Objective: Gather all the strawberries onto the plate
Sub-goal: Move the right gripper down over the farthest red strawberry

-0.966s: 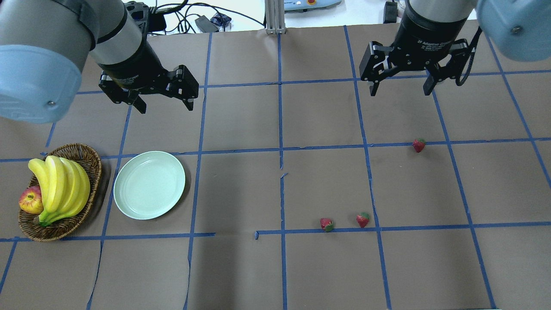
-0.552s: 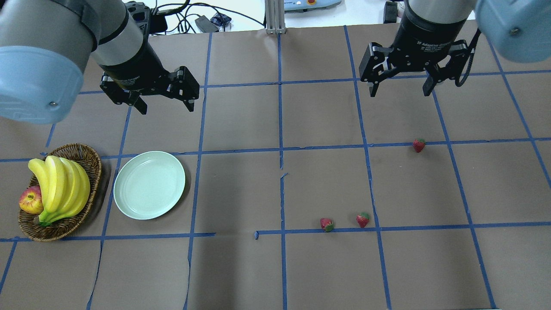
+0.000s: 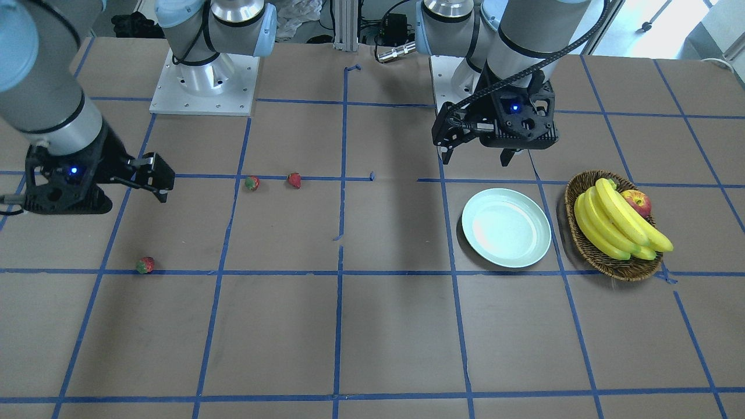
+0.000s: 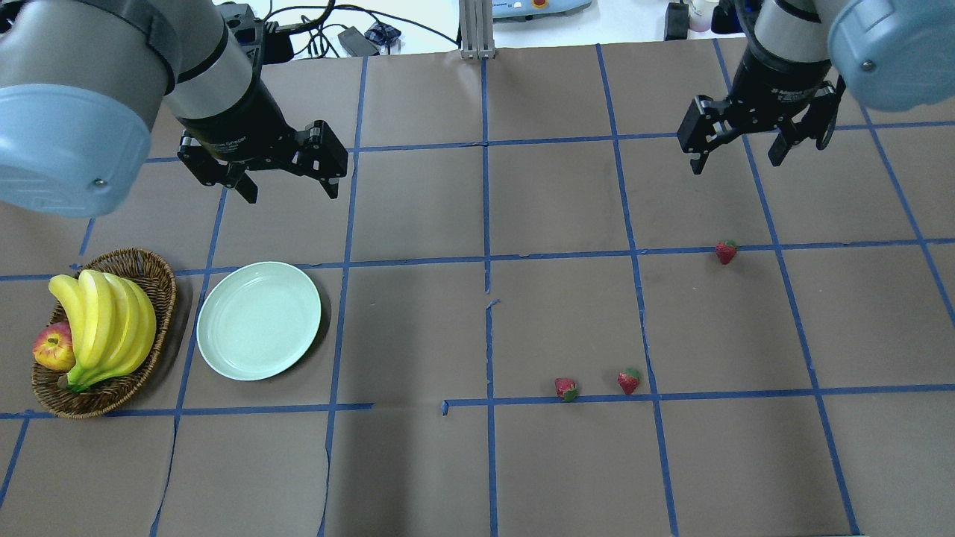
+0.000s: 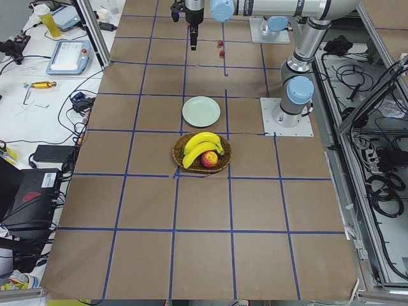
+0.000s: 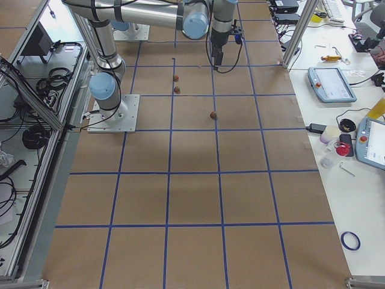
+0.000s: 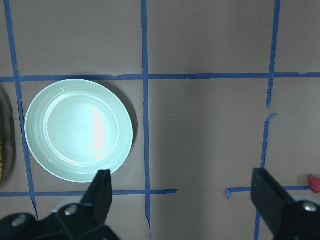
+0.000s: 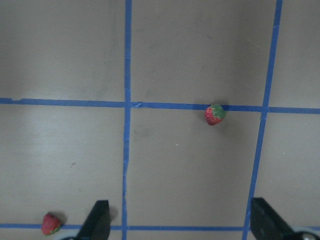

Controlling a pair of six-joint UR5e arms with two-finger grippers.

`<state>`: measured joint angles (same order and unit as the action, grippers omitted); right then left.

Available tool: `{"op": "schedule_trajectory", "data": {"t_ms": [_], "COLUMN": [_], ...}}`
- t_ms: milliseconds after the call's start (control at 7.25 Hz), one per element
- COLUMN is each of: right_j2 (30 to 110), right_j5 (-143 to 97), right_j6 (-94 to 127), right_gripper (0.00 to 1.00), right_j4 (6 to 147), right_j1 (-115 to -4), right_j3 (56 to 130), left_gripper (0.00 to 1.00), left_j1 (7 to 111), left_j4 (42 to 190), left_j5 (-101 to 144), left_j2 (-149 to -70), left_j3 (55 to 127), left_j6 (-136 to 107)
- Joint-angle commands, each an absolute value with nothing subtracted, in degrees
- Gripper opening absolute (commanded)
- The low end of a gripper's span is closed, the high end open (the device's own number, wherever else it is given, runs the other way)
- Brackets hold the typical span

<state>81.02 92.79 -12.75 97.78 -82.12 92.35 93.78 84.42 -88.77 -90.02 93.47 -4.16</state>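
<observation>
Three small red strawberries lie on the brown table: one far right (image 4: pixel 726 251) and two close together nearer the front (image 4: pixel 566 388) (image 4: pixel 629 381). The pale mint-green plate (image 4: pixel 259 321) sits empty at the left. My left gripper (image 4: pixel 291 192) is open and empty, hovering beyond the plate, which shows in the left wrist view (image 7: pixel 78 130). My right gripper (image 4: pixel 735 164) is open and empty, hovering beyond the far-right strawberry, which shows in the right wrist view (image 8: pixel 215 114) between the fingers' line and the far tape.
A brown wicker basket (image 4: pixel 149 272) with bananas (image 4: pixel 104 324) and a red-yellow apple (image 4: pixel 52 348) stands just left of the plate. Blue tape lines grid the table. Cables and boxes lie beyond the far edge.
My right gripper has moved to the right, still open, and looks smaller in the overhead view. My left gripper has shifted only slightly. The strawberries and plate have not moved.
</observation>
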Motion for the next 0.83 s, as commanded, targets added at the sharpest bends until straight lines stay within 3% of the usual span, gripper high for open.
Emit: {"op": "schedule_trajectory", "data": {"t_ms": [0, 276, 690], "right_j2": [73.0, 68.4, 68.1], "right_j5": [92.6, 92.4, 91.9], "right_j6": [-22.9, -24.5, -26.5], "right_gripper": [1.0, 1.0, 1.0], "right_j4": [113.8, 117.2, 123.3], "right_j1": [-78.7, -78.5, -75.0], "right_j3": [100.1, 101.7, 107.0], "left_gripper": [1.0, 1.0, 1.0], "left_j1": [93.9, 94.0, 94.0], "left_j4": [84.4, 84.4, 84.4], "left_j5": [-88.8, -88.8, -88.8], "left_j2": [-90.2, -90.4, -90.5], "left_j3": [94.2, 94.2, 94.2], "left_j6": [-4.1, -4.1, -4.1]}}
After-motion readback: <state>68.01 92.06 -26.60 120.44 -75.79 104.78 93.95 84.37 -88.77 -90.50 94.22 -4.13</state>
